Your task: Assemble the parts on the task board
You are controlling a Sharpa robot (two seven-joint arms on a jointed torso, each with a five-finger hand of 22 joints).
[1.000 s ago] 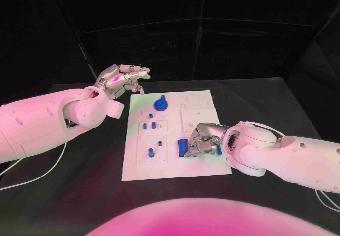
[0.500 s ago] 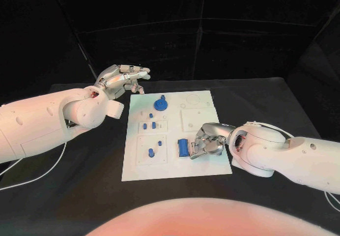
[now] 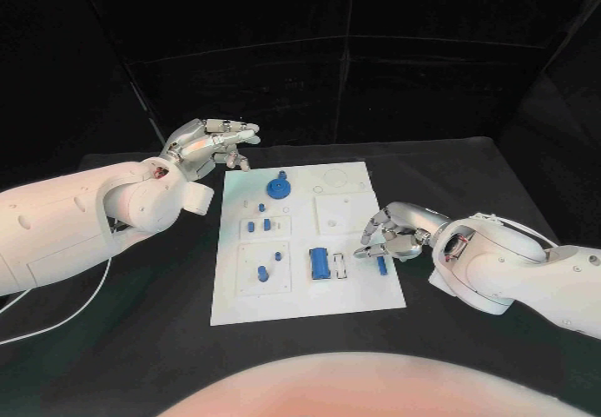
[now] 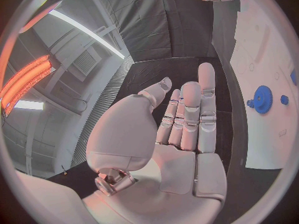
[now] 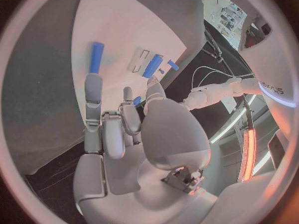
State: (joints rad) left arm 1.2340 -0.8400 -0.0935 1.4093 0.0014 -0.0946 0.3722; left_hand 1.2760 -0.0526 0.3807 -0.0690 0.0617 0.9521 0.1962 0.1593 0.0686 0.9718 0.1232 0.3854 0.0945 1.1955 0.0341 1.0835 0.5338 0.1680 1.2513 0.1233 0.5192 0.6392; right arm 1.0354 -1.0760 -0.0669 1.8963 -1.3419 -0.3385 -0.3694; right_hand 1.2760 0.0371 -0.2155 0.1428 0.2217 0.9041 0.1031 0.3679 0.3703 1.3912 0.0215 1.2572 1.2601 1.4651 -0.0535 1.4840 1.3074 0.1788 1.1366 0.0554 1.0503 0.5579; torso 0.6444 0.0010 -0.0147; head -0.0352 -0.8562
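The right hand (image 3: 391, 236) is hovering empty, fingers loosely curled, beside a small blue peg (image 3: 382, 265) lying near the board's (image 3: 338, 295) right edge. It looks light, stiff and slippery; pinching its middle seems safest. The left hand (image 3: 210, 139) is idling with its fingers straight and empty beyond the board.

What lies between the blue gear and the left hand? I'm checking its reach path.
In the head view, just bare white task board and black table separate the blue gear from the left hand.
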